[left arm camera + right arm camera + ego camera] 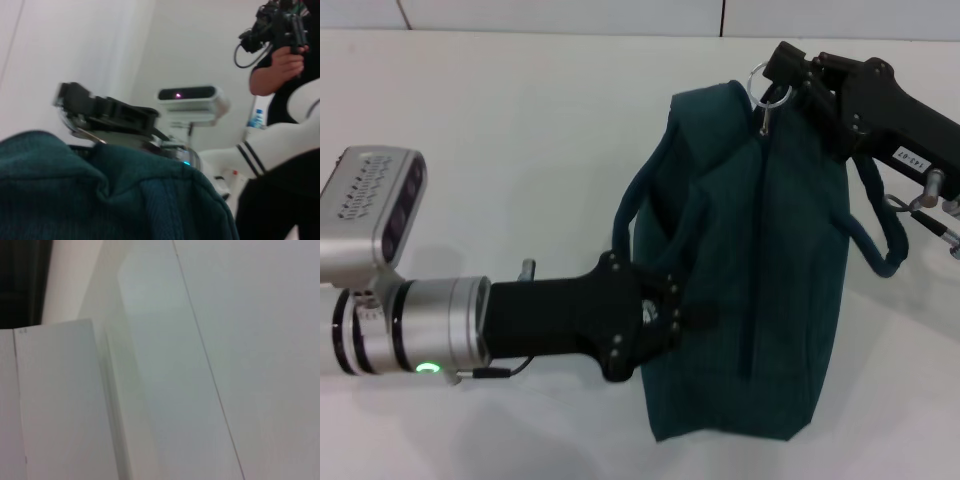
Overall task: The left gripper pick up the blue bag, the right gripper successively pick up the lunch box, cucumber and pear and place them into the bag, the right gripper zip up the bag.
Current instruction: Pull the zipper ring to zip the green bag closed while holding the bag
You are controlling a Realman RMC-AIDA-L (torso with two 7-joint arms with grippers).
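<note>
Zipper line of the blue bag [740, 290] runs from near end to far end, where the right gripper [782, 78] has its fingers clamped on the ring pull [767, 88]. Left gripper [655, 315] has its fingers clamped on the bag's near side, holding it up above the desk [520, 150].

Bag over centre of the table, a gripper at either end.

The blue bag [750, 290] is held up over the table [500, 150]. The left gripper [660, 318] is set against its 9 o'clock side; the right gripper [782, 78] is placed at its 12 o'clock end (at the zipper ring [767, 92]).

Blue bag [790, 290] matt ribbed cloth w/ shiny metal zipper ring [767, 84].
</note>
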